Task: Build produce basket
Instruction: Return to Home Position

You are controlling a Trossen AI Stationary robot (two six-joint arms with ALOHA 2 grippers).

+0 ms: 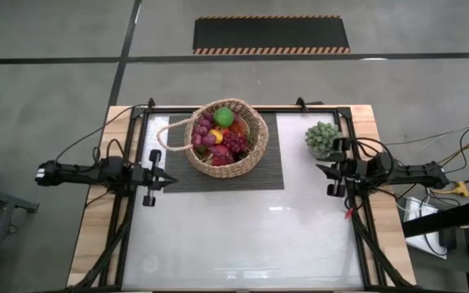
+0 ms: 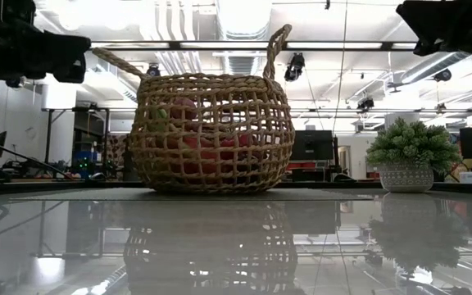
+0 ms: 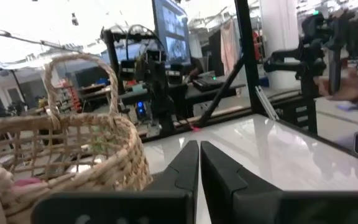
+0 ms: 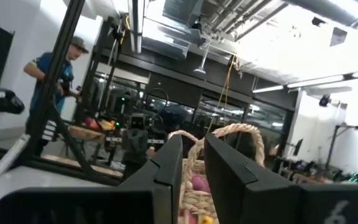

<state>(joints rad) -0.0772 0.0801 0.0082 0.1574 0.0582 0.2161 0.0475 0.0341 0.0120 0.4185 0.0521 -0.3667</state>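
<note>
The woven wicker basket point(image 1: 255, 150) stands by its base on a dark mat point(image 1: 271, 175) at the far middle of the table, and also shows in the low view point(image 2: 211, 135). The produce lies inside it: a green apple point(image 1: 224, 118), purple grapes point(image 1: 234, 143), and red and yellow pieces. My left gripper point(image 1: 169, 180) hovers level to the left of the basket; its shut fingers point(image 3: 199, 146) are empty. My right gripper point(image 1: 320, 170) hovers to the right of the mat. It points toward the basket point(image 4: 194, 177) with a narrow gap between its fingers point(image 4: 193, 138) and nothing between them.
A spiky grey-green plant in a small pot point(image 1: 322, 138) stands at the far right, close beside my right gripper. A black frame point(image 1: 363, 236) borders the glossy white table top. Bare table top point(image 1: 243, 236) lies on the near side of the mat.
</note>
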